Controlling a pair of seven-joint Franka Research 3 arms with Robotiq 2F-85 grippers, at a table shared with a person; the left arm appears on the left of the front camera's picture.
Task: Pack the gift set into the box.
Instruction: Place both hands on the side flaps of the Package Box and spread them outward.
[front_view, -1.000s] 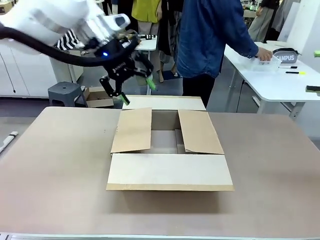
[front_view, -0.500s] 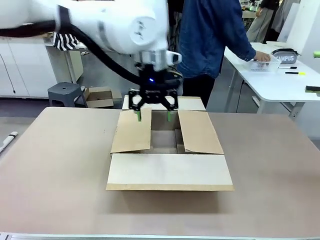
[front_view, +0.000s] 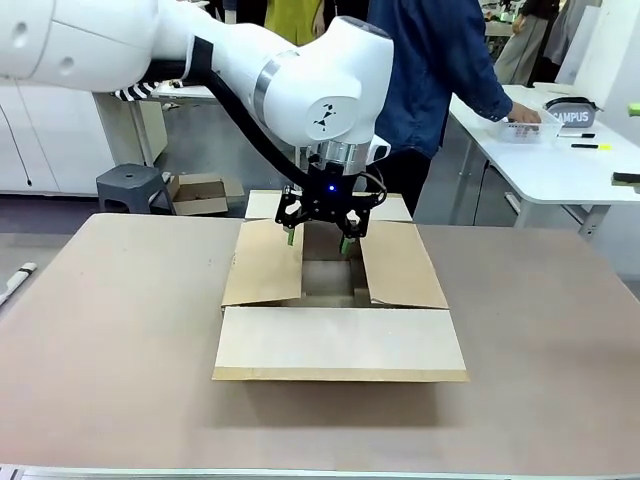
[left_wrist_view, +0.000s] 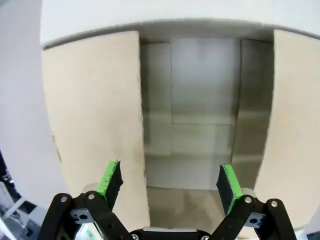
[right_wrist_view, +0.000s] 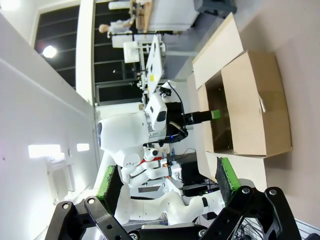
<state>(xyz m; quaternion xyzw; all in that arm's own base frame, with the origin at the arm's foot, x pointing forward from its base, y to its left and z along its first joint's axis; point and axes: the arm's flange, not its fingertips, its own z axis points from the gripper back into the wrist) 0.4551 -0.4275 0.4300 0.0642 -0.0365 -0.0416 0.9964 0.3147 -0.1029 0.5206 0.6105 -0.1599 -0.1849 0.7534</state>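
The brown cardboard box (front_view: 338, 343) stands mid-table with its near and far flaps spread out, its side flaps folded partly inward and its opening facing up. My left gripper (front_view: 318, 241) hangs open over the far part of that opening, fingers pointing down, nothing between the green pads. The left wrist view looks straight down past the left gripper (left_wrist_view: 169, 180) into the box (left_wrist_view: 192, 125), whose bare inside holds nothing. My right gripper (right_wrist_view: 168, 177) is open and empty, well away from the box (right_wrist_view: 250, 107); only its fingertips show at the right edge of the front view. No gift set shows in any view.
A person in a blue top stands beyond the table, one hand (front_view: 524, 112) at a basket on the white side table (front_view: 560, 165) at the right. A grey stool (front_view: 133, 186) and a small carton (front_view: 200, 192) sit behind at the left.
My left gripper has swung right from behind the box's far left corner to above the opening and come lower. It stayed open. The box has not moved.
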